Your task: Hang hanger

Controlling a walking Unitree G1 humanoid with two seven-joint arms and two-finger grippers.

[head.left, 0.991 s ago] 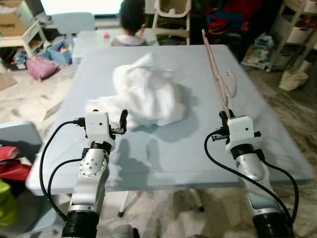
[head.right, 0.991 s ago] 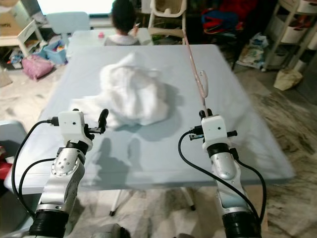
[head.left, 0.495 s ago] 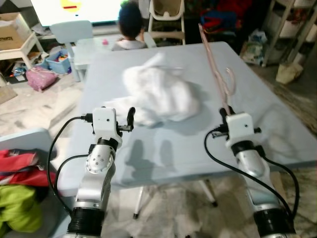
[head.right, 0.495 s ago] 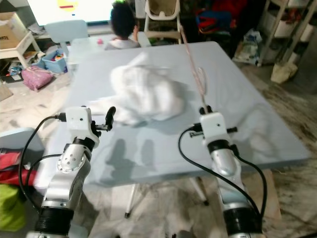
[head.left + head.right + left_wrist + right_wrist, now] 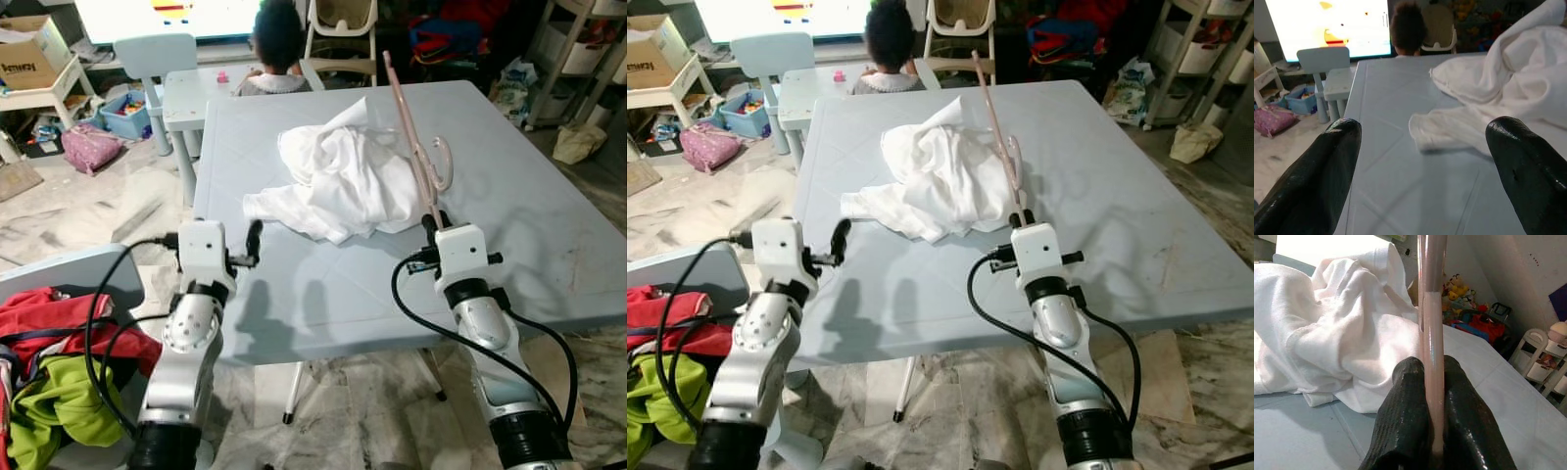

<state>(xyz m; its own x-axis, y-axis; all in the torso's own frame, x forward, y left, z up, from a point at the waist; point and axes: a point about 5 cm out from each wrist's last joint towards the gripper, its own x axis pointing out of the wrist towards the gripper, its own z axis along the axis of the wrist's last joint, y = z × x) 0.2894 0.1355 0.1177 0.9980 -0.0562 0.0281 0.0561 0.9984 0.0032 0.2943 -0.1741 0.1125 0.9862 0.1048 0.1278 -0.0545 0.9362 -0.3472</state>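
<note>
Hovering above the near left edge of the grey table (image 5: 549, 206), left gripper (image 5: 252, 242) with its 2 black fingers (image 5: 1317, 181) spread wide and holding nothing, pointed toward the white garment (image 5: 343, 181) heaped mid-table. Beyond the table's far edge, seated person (image 5: 277, 44) facing away beside a small chair (image 5: 147, 54). Over the table's near right part, right gripper (image 5: 433, 221) clamped tight on the pink hanger (image 5: 411, 147), raised off the table and leaning out over the garment's right side, hook (image 5: 443, 164) alongside.
</note>
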